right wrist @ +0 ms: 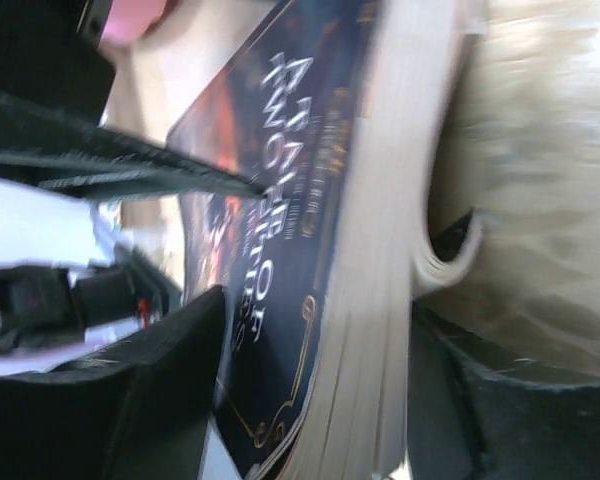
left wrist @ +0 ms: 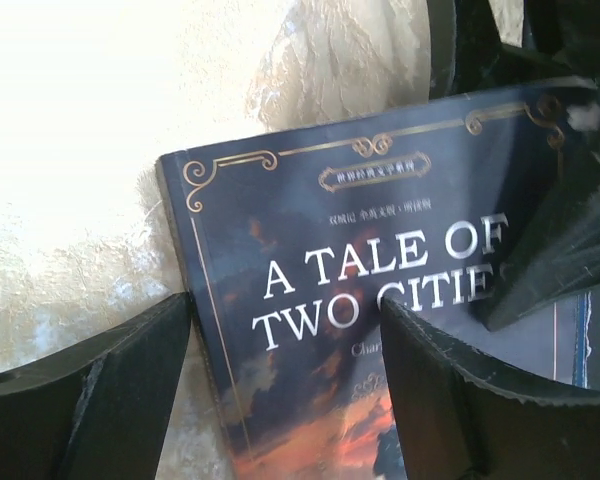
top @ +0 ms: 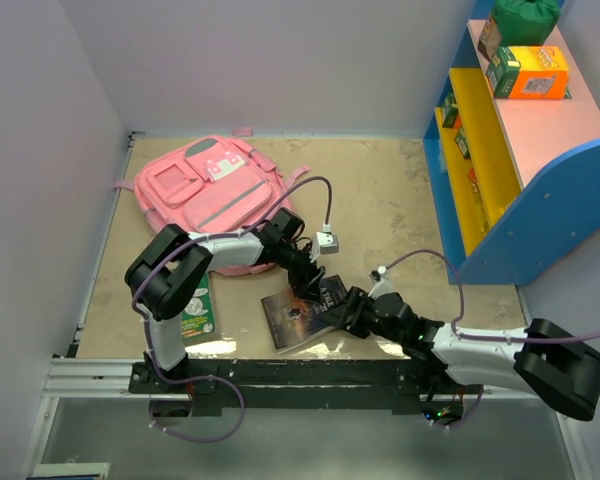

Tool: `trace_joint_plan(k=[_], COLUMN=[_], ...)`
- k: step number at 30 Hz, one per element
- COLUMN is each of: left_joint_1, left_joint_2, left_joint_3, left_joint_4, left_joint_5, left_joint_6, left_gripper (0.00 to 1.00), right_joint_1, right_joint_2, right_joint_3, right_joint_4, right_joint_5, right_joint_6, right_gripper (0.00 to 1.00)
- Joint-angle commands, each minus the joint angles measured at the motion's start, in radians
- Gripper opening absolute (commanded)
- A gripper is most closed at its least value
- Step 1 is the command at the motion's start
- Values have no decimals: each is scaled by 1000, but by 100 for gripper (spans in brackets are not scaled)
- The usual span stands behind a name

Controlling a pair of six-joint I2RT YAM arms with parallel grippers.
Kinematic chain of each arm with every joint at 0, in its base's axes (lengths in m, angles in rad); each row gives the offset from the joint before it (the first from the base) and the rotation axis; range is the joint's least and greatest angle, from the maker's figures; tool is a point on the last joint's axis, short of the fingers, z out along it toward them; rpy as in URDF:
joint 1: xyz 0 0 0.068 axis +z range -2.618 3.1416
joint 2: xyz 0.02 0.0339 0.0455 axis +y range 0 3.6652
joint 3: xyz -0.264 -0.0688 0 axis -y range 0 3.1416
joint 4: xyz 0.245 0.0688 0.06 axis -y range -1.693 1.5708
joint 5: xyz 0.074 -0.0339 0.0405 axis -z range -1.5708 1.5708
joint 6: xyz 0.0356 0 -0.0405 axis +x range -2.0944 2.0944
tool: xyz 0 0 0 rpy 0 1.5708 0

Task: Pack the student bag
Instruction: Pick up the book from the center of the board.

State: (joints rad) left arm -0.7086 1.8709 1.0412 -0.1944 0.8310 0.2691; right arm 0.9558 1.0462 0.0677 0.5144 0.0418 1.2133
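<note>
Student bag (top: 205,195) not packed: Tale of Two Cities paperback (top: 298,315) on desk (top: 380,190).
Right gripper (top: 346,312) is closing around its page edge, left gripper (top: 306,283) wide open over cover — loading all remains.

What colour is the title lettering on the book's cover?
White, on the dark navy cover of the book; clearest in the left wrist view.

Matt black plastic fingers (left wrist: 110,390); beneath them, paperback (left wrist: 320,290): glossy cover, pale paper page edges (right wrist: 380,260). Pink cloth student bag (top: 210,190).
</note>
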Motion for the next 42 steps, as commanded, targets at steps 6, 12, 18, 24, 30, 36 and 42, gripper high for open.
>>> trace_joint_plan(k=[6,12,18,24,30,36,42], left_joint_1=[-8,-5,-5,43,133,210,227], left_joint_2=[-6,-41,-111,-208,-243,-335,-381], left_joint_3=[-84,-76,87,272,266,141,118], left_joint_4=[-76,-115,-290,-430,-418,-189,-126], left_joint_5=[140,117,25,-284,-550,-812,-889], left_joint_6=[-64,-41,71,153,216,197,193], left_gripper=[79,79,81,65,100,100,100], right_joint_1=[-15,-17,-17,-17,-17,-17,-17], right_joint_2=[-287,-252,-271,-359,-387,-393,-414], right_joint_3=[52,66,84,66,44,37,12], right_joint_4=[-241,-243,-277,-346,-363,-333,-318], right_joint_5=[357,330,316,329,329,314,303], right_joint_6=[103,106,81,75,94,80,92], right_gripper=[45,39,27,4,0,0,0])
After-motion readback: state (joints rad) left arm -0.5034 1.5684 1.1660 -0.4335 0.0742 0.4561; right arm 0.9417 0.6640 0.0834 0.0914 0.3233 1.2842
